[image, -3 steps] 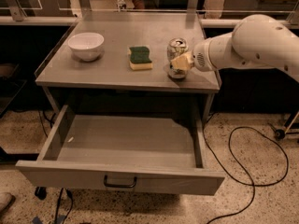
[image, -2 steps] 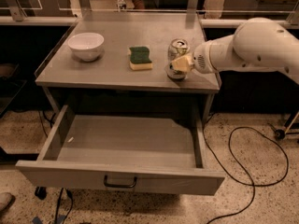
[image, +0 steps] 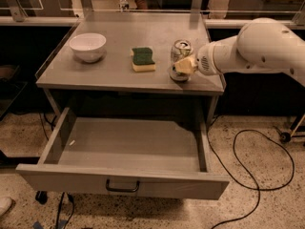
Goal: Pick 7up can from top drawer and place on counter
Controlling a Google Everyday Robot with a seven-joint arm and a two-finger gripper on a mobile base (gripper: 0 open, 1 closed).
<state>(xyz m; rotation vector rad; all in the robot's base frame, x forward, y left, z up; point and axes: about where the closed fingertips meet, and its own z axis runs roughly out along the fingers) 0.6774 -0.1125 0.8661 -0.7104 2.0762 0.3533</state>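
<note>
The 7up can (image: 181,50) stands upright on the counter (image: 114,68), near its front right corner. My gripper (image: 184,66) reaches in from the right on a white arm and is opening around the can's lower part. One pale fingertip (image: 186,64) covers the can's front; the other is hidden behind it. The top drawer (image: 126,149) is pulled wide open below the counter, and its inside is bare. Its dark bar handle (image: 122,187) sits at the centre of the front panel.
A white bowl (image: 87,46) stands at the counter's left. A green and yellow sponge (image: 143,59) lies in the middle, left of the can. A black cable (image: 248,175) loops over the speckled floor at the right. Dark shelving flanks the table.
</note>
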